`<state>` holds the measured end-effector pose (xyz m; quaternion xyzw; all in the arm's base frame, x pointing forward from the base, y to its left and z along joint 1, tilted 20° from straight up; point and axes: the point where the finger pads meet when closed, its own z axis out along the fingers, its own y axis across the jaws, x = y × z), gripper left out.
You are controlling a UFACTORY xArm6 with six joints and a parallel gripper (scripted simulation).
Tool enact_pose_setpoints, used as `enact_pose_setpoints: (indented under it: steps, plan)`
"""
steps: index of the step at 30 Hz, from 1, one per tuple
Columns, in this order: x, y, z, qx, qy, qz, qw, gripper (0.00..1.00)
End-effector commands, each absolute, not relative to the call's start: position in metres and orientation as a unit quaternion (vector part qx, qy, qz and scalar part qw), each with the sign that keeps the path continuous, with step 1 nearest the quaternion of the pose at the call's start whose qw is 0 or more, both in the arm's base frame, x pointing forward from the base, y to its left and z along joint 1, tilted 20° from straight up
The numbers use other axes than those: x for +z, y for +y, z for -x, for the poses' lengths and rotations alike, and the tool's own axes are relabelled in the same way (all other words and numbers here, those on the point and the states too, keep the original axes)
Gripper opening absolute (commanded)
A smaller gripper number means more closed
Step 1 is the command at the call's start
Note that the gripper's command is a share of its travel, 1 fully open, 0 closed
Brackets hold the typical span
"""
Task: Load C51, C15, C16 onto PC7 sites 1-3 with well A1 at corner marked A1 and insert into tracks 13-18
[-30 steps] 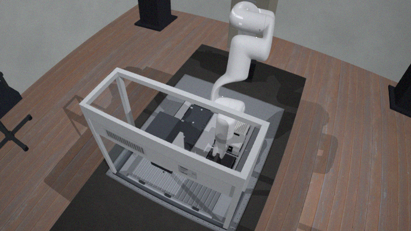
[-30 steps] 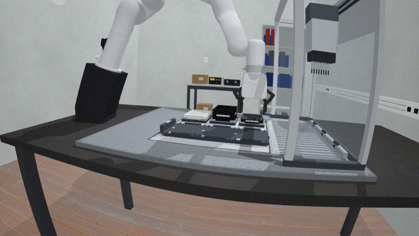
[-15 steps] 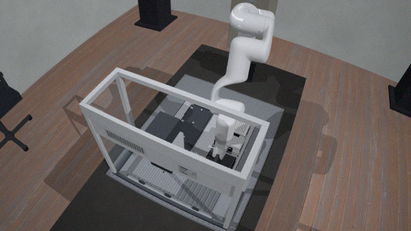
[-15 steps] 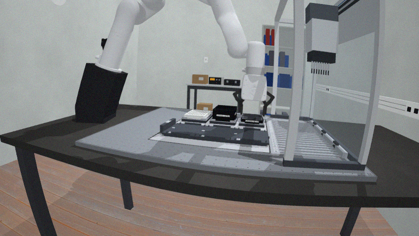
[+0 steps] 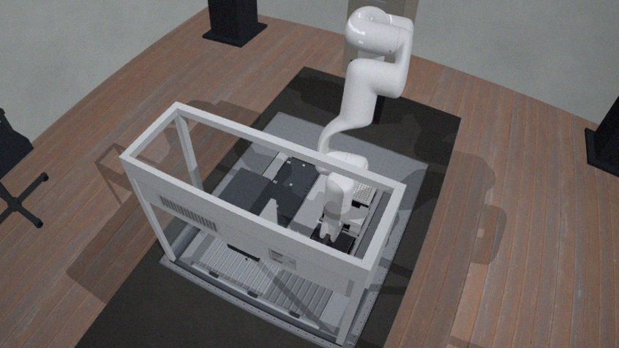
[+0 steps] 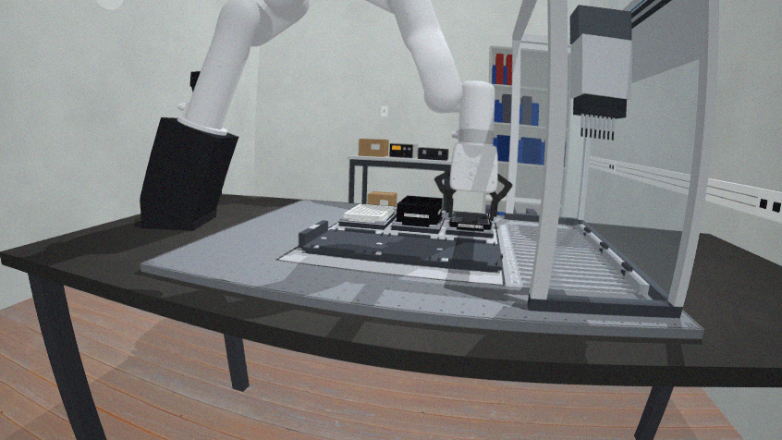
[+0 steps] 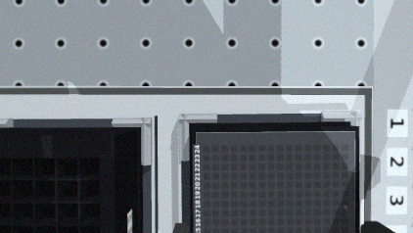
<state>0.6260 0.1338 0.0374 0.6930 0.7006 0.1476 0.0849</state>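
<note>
My gripper is open and empty, fingers spread on either side just above the dark 384-well plate C16, which lies in nest S3. In the wrist view C16 fills the lower right and the black deep-well block C51 the lower left. C51 sits in the middle nest, and the white 96-well plate C15 in S1. The dark carrier PC7 lies on the apron in front of the nests with its sites empty and its handle at the left. From above, the arm hides most of C51.
The ribbed loading rails lie to the right of the carrier under the white instrument frame. A pipetting head hangs from the frame. Track numbers are printed beside S3. The frame post stands close to the gripper.
</note>
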Motion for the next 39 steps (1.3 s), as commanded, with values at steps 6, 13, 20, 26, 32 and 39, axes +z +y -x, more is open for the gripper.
enact_pose_setpoints:
  steps: [6, 13, 20, 26, 32, 39]
  plan:
    - [0.0365, 0.1344, -0.6286, 0.150, 0.700, -0.693, 0.086, 1.00]
    - [0.0365, 0.1344, -0.6286, 0.150, 0.700, -0.693, 0.086, 1.00]
    - [0.0366, 0.1344, -0.6286, 0.150, 0.700, -0.693, 0.086, 1.00]
    - [0.0371, 0.1344, -0.6284, 0.150, 0.700, -0.693, 0.086, 0.00]
    - [0.0371, 0.1344, -0.6284, 0.150, 0.700, -0.693, 0.086, 0.00]
    - [0.0371, 0.1344, -0.6284, 0.149, 0.700, -0.693, 0.086, 0.00]
